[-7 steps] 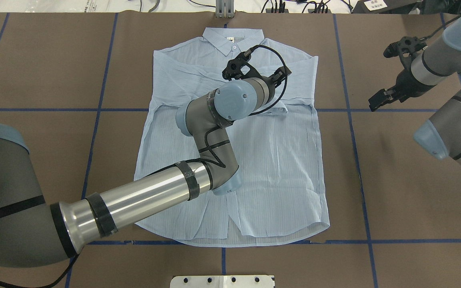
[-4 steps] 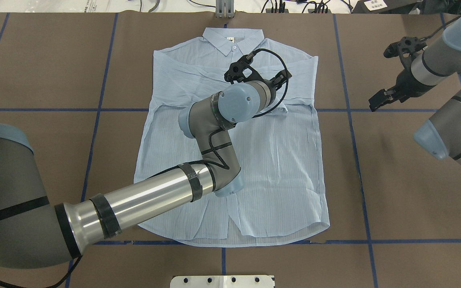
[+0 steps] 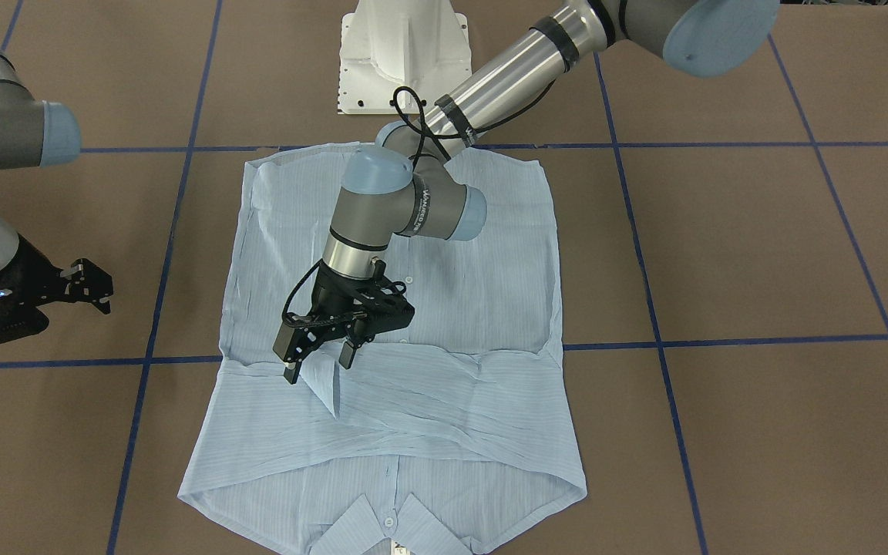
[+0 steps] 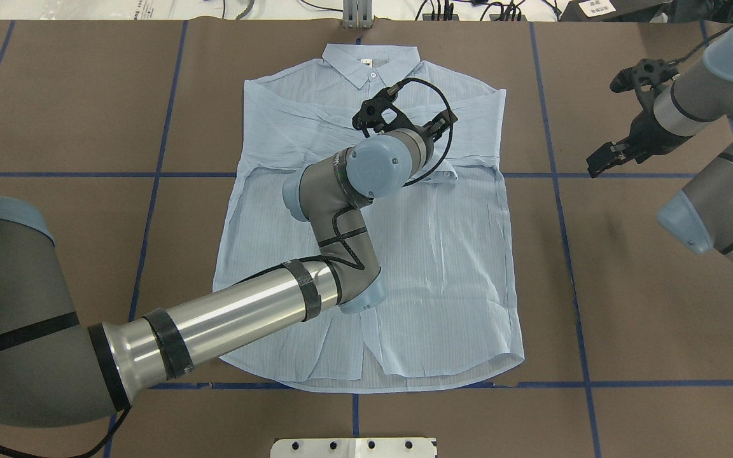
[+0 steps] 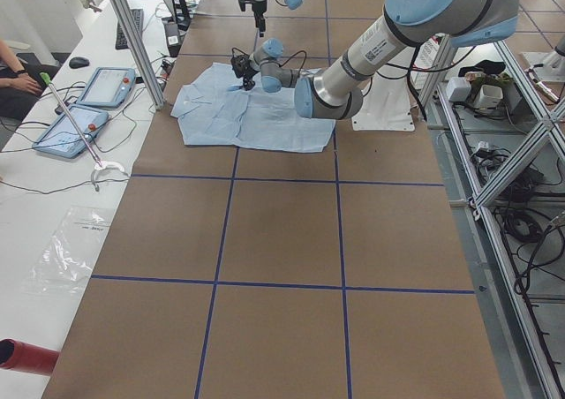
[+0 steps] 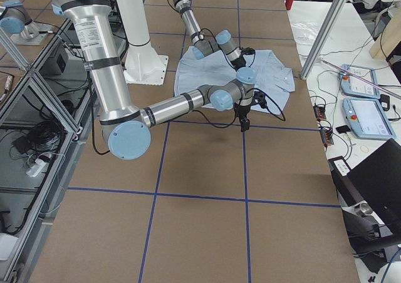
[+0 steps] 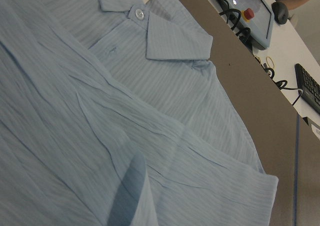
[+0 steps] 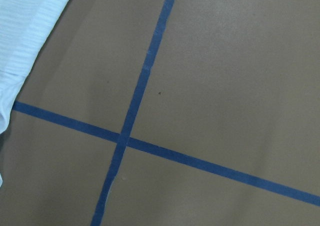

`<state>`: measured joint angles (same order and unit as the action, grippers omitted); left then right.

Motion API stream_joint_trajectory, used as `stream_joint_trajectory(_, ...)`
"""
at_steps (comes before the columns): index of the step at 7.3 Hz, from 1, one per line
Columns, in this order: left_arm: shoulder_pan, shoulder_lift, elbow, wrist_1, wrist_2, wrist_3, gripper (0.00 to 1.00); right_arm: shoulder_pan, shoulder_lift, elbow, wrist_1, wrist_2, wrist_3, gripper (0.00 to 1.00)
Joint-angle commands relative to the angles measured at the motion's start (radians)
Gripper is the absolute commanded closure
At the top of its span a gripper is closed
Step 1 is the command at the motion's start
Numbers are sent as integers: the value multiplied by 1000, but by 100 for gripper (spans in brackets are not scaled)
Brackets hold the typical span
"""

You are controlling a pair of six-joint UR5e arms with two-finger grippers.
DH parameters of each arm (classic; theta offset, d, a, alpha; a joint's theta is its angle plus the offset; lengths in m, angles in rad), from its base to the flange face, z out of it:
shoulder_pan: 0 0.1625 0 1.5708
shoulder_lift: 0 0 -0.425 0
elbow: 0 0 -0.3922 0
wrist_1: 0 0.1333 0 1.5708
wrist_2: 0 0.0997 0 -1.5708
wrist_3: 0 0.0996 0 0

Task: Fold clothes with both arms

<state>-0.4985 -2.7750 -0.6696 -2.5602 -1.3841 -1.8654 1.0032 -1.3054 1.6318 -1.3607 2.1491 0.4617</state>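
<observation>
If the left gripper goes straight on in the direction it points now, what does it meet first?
Most likely the shirt. The left gripper points steeply down with its jaws open, over the creased sleeve cloth. The gap between them is unclear.

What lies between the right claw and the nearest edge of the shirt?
Only brown table covering crossed by a blue tape line; the right claw hangs clear of the shirt. The overhead view shows it best.
</observation>
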Motion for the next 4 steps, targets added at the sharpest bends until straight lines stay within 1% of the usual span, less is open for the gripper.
stream_joint_trajectory(1, 0, -3, 11, -3, 0, 0, 0, 0, 0, -3, 0, 0, 0, 0)
stream_joint_trajectory(4, 12, -15, 13, -37, -1, 0, 0, 0, 0, -3, 0, 0, -2, 0)
